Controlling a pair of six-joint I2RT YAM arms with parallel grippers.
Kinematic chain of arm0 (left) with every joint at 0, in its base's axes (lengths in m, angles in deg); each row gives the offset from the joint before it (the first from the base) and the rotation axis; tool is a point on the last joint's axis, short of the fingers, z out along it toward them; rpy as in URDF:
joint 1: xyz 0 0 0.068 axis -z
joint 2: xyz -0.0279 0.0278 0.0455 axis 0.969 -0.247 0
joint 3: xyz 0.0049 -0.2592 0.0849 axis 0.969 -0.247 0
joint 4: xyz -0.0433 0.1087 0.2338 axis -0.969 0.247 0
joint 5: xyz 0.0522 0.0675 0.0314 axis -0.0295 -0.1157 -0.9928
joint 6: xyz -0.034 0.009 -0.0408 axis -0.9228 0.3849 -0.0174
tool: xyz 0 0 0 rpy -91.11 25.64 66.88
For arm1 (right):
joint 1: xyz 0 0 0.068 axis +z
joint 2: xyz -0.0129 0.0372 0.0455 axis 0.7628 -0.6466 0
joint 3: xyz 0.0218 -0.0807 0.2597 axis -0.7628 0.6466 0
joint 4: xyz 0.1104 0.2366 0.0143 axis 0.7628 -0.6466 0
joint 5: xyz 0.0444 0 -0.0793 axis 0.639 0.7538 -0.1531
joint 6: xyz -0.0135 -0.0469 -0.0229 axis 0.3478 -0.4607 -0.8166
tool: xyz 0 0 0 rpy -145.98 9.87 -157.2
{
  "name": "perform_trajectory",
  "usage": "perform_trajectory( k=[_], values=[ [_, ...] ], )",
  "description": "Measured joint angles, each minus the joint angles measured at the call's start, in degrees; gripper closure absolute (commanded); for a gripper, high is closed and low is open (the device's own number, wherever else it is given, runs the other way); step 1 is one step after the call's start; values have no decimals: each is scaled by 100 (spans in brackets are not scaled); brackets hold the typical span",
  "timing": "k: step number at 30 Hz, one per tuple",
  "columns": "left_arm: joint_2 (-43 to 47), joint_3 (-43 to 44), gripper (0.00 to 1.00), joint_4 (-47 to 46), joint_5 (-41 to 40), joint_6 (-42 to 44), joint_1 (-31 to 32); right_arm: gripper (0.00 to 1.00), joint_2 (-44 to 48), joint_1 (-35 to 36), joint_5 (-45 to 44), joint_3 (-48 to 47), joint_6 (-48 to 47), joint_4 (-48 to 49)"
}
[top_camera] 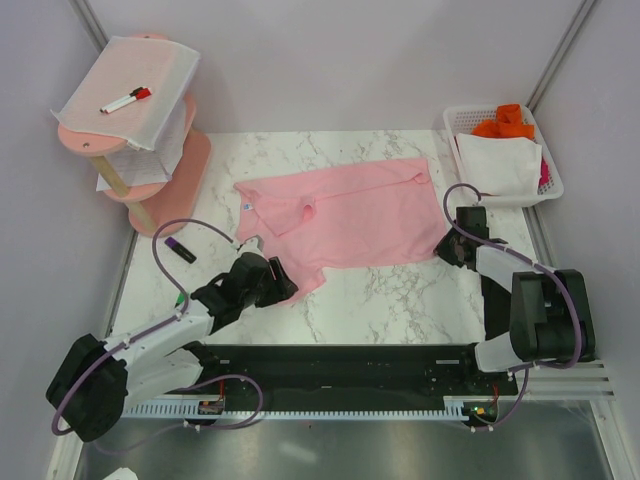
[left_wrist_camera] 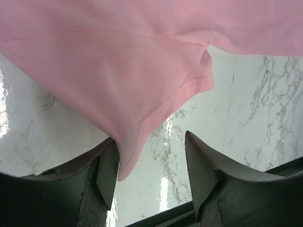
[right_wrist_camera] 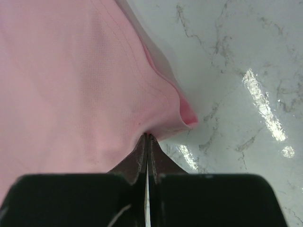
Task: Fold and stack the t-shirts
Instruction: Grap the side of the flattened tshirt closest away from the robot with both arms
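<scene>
The light pink t-shirt (top_camera: 345, 212) lies spread across the middle of the marble table, a small white tag near its left edge. My left gripper (top_camera: 283, 283) is open at the shirt's near-left corner; in the left wrist view that corner (left_wrist_camera: 124, 161) hangs against the left finger, with bare marble between the jaws (left_wrist_camera: 151, 170). My right gripper (top_camera: 447, 250) is shut on the shirt's near-right edge; the right wrist view shows the cloth (right_wrist_camera: 94, 85) pinched at its fingertips (right_wrist_camera: 148, 137). The black t-shirt lies at the right of the table, partly hidden under my right arm.
A pink tiered stand (top_camera: 140, 140) at the back left carries a white mesh sheet and a red-and-white marker (top_camera: 126, 99). A white basket (top_camera: 548, 160) at the back right holds white and orange cloth. A small black object (top_camera: 180, 250) lies left of the shirt.
</scene>
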Motion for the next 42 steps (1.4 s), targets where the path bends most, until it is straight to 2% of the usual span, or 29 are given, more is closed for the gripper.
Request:
perform_trajectory(
  k=[4,5,8,9,15,20,24,28,33,38,39,40,42],
  values=[
    [-175,0,39,-57,98,-11,26,100,-81,0,72,15,-2,42],
    [-291,0,45,-68,116,-20,42,100,-92,0,81,22,-9,46],
    [-710,-2,92,-83,184,-118,81,100,-94,0,120,26,-24,59],
    [-844,0,98,-92,227,-151,98,100,-94,0,136,26,-26,63],
    [-1003,44,98,-125,284,-232,245,100,-17,0,210,37,-63,46],
    [-566,127,98,352,59,-229,258,100,452,0,210,50,-116,20],
    [-160,557,98,807,-382,-205,262,100,820,0,203,50,-162,85],
    [-157,1182,98,1069,-802,-79,262,99,826,0,151,0,-197,94],
    [-472,1637,98,1119,-981,52,262,83,490,-9,-131,-258,-275,-127],
    [-688,1652,98,1272,-981,79,262,49,289,-175,-511,-284,-409,-531],
    [-688,1652,98,1292,-984,79,262,49,280,-243,-553,-282,-435,-586],
    [-682,1652,98,1298,-999,79,262,40,280,-293,-588,-282,-455,-625],
    [-682,1652,98,1322,-1036,90,262,39,280,-391,-651,-282,-518,-686]
  ],
)
